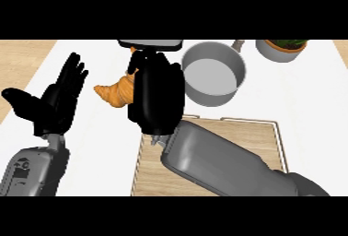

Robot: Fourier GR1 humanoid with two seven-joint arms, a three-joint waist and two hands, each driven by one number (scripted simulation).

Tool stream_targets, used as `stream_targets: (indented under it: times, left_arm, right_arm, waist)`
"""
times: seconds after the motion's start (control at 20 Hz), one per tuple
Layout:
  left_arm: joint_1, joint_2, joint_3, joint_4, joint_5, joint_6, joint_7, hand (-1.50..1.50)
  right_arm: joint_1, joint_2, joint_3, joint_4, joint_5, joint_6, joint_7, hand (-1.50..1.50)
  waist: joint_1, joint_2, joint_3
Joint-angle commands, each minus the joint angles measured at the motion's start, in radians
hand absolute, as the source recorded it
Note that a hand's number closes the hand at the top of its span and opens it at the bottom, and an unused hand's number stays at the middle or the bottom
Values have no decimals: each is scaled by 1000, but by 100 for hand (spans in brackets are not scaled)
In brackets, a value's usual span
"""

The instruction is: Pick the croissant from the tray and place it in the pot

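An orange croissant (pixel 117 92) sticks out to the left of my right hand (pixel 158 94), whose fingers are curled round it and hide its right part. The hand holds it up over the white counter, just left of the grey pot (pixel 214 99). Nothing shows inside the pot, and its handle points to the upper right. The wooden tray (pixel 252 133) lies below, partly covered by my right forearm. My left hand (pixel 54 103) rests open at the left, fingers up.
A potted plant (pixel 282 50) stands at the back right, next to the pot's handle. A dark grey object (pixel 153 44) sits at the back edge, just beyond my right hand's fingertips.
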Motion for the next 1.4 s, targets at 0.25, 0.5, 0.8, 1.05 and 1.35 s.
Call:
stream_targets:
  times: [0.25,0.5,0.8,1.05,1.35]
  left_arm:
    - [11,17,20,-22,11,-9,15,0]
    - [10,12,22,-30,-3,8,11,0]
    - [22,22,50,0,8,-4,-22,0]
    - [23,9,24,-28,-4,-4,-4,0]
    - [42,-41,-13,-39,-35,32,-19,0]
  right_arm:
    - [-101,10,-54,181,-74,-218,173,150]
    - [-85,10,-82,280,-104,-374,68,150]
    - [-189,10,-66,638,73,-216,88,150]
    - [-138,10,-40,744,8,-324,40,150]
    - [-82,10,-126,795,-154,-379,-106,150]
  waist:
    - [-15,7,2]
    - [-25,10,3]
    - [-37,11,1]
    - [-22,17,2]
    - [-16,21,4]
